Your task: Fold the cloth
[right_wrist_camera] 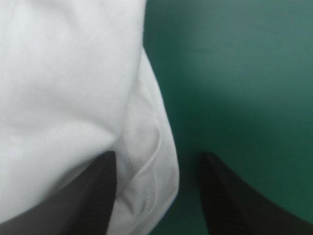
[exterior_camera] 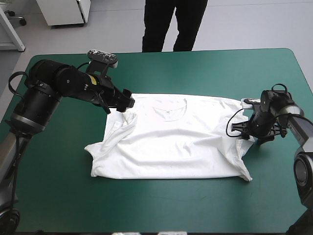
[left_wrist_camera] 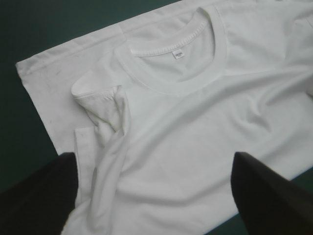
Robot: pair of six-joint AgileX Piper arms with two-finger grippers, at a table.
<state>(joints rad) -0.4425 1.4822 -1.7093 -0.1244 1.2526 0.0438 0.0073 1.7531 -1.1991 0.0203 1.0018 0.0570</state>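
the white t-shirt [exterior_camera: 171,142] lies spread almost flat in the middle of the table [exterior_camera: 195,63], front up. its neckband [exterior_camera: 168,108] points to the far edge and its hem to the near edge. the cloth is lightly wrinkled. the sleeve on the left arm's side [exterior_camera: 122,125] is folded inward onto the chest, and the hem corner below it flares out toward the table's left edge. the sleeve on the right arm's side [exterior_camera: 242,142] is bunched in loose folds.

the left hand [exterior_camera: 124,100] is over the shirt's far shoulder corner on its own side, high above the cloth. in the left wrist view its 2 black fingers [left_wrist_camera: 39,196] stand wide apart with nothing held. ahead of them are the ribbed neckband with a small label [left_wrist_camera: 179,53] inside it and the turned-in sleeve, its hem showing. the fingertips do not touch the cloth.

the right hand [exterior_camera: 252,128] is at the opposite side of the shirt, by the bunched sleeve. in the right wrist view its fingers [right_wrist_camera: 234,196] also stand apart. a rounded fold of stitched sleeve hem [right_wrist_camera: 146,171] lies in the gap, close against 1 finger. bare teal-green cover [right_wrist_camera: 234,73] shows in front of the other finger, which is clear of the fabric.
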